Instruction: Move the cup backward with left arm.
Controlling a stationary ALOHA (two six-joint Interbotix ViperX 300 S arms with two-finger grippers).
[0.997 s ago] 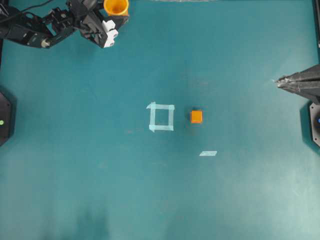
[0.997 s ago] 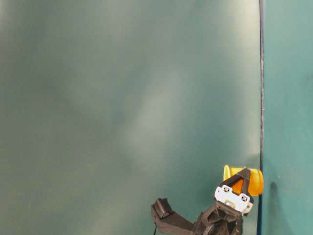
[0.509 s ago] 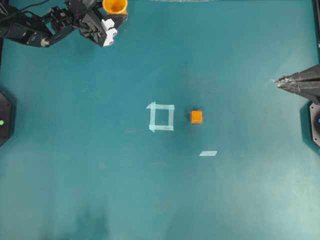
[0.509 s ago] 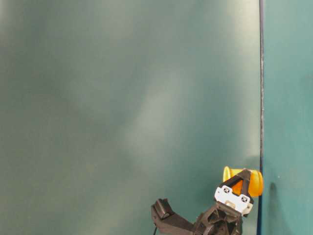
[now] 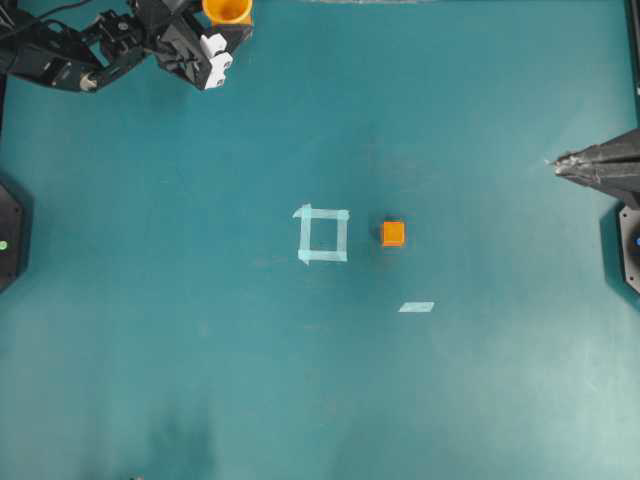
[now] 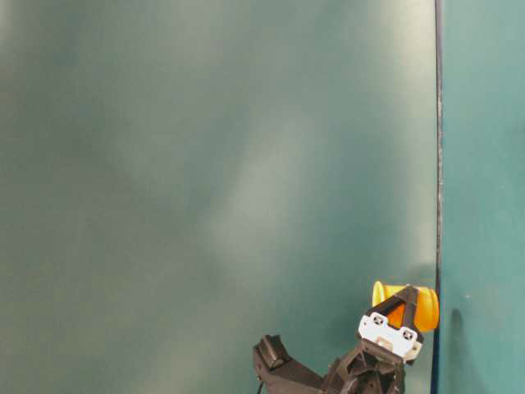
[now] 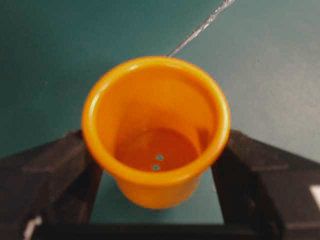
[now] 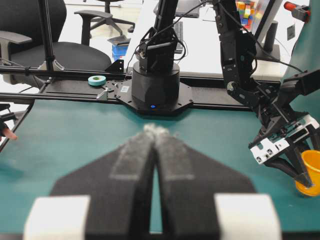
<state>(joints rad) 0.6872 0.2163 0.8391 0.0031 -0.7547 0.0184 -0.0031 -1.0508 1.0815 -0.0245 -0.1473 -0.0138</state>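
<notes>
Teal table (image 5: 450,120): my left gripper (image 7: 157,165) clamps the cup (image 7: 156,125) at the far edge; further push risks it going over.

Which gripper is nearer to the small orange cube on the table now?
Right. The right gripper rests shut at the table's right edge, well off the orange cube. The left gripper is farther, at the table's top-left corner, its fingers around the cup.
</notes>
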